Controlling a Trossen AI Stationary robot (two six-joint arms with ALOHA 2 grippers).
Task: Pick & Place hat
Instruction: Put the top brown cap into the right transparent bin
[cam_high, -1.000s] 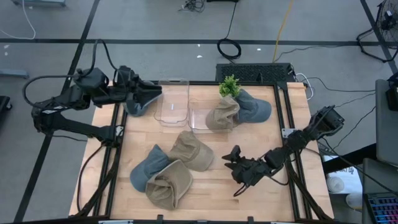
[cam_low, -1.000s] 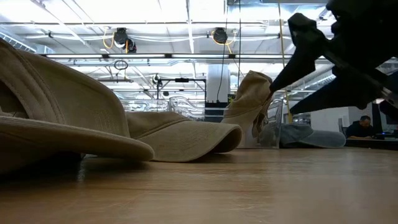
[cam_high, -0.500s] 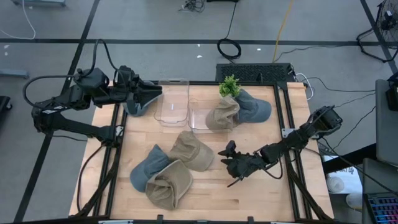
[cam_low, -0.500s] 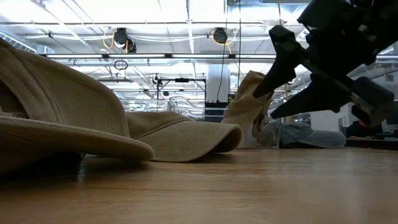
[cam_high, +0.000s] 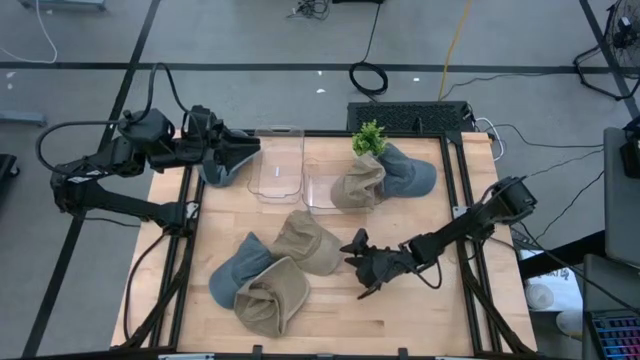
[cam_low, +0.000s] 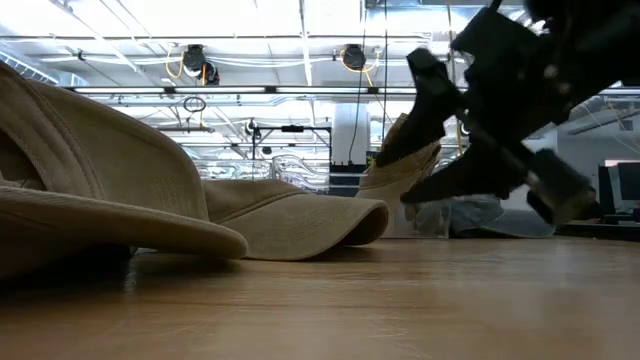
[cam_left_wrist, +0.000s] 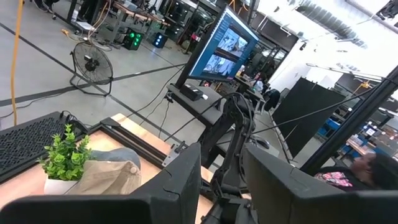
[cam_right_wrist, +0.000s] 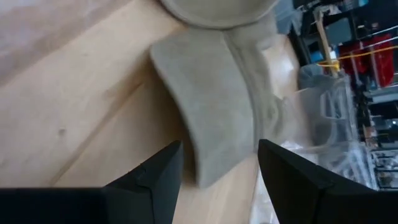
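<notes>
- Since a second ago my right gripper (cam_high: 358, 265) has slid from the front right part of the desk (cam_high: 420, 310) toward its middle, while the left arm has not shifted.
- My right gripper now sits low over the wood with its fingers about half open and nothing between them.
- My target, the tan cloth baseball cap (cam_high: 308, 243), lies crown-up near the middle of the desk, and its brim edge (cam_right_wrist: 214, 118) is just beyond the open fingertips, on the side toward the left edge.
- I judge the coming move turns on this: the gripper's reach runs straight toward that brim, and the wrist view shows the brim flap centred in the gap between the fingers, so a short push forward should bring it in.
- My right arm is clearly the nearer one; the left gripper (cam_high: 243, 150) hangs by the back left corner, beside the clear plastic bin (cam_high: 280, 170).
- The left gripper's fingers are partly open.
- From the low view I cannot make out whether the lower finger touches the wood.
- A blue hat (cam_high: 232, 272) and another tan hat (cam_high: 268, 297) lie overlapped toward the front left corner.
</notes>
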